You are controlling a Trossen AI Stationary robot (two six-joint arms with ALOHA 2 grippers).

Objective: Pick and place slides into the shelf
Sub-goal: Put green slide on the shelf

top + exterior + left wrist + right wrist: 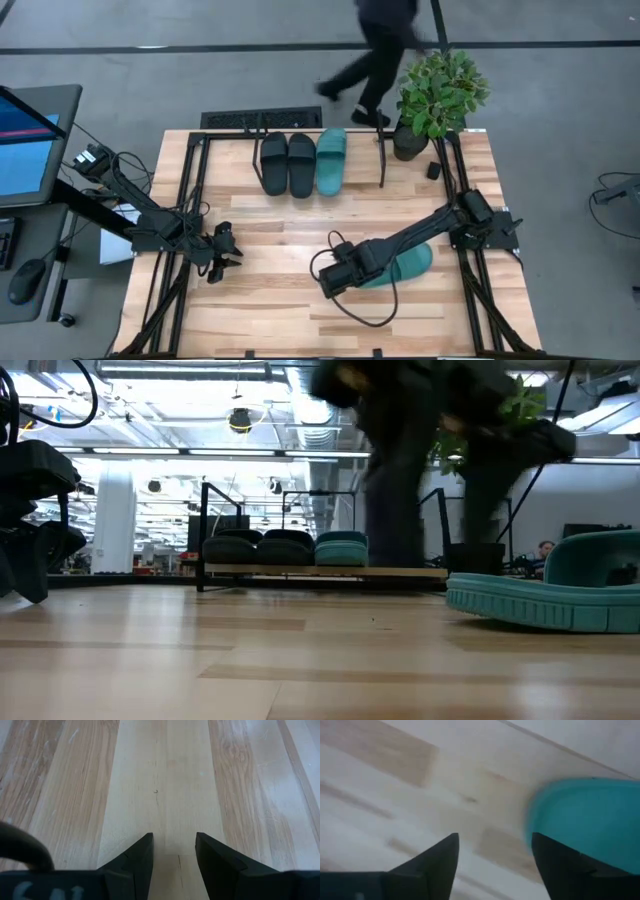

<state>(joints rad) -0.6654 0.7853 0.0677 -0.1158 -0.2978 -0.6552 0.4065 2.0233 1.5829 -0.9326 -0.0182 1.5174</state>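
Note:
The shelf (383, 160) stands at the table's far edge and carries two black slides (274, 163) (301, 163) and one teal slide (331, 160), side by side; the low view shows them on its bar (287, 547). A second teal slide (410, 265) lies sole-down on the table right of centre (530, 605). My right gripper (328, 283) is open at that slide's left end, low over the wood; in its wrist view (495, 855) the slide (585, 820) sits beside one finger. My left gripper (228, 250) waits open over bare wood at the left (174, 852). My right gripper has one finger (560, 865) standing at the rounded end (540, 825) of the teal slide on the table, with the other finger over bare wood. Whether that finger touches the slide, I cannot tell. The slide lies flat on the table.
A potted plant (438, 95) stands at the far right corner, with a small black object (433, 170) near it. A person (375, 50) walks past beyond the far edge. The shelf has a free slot (362, 160) right of the teal slide. Bare wood lies between the arms.

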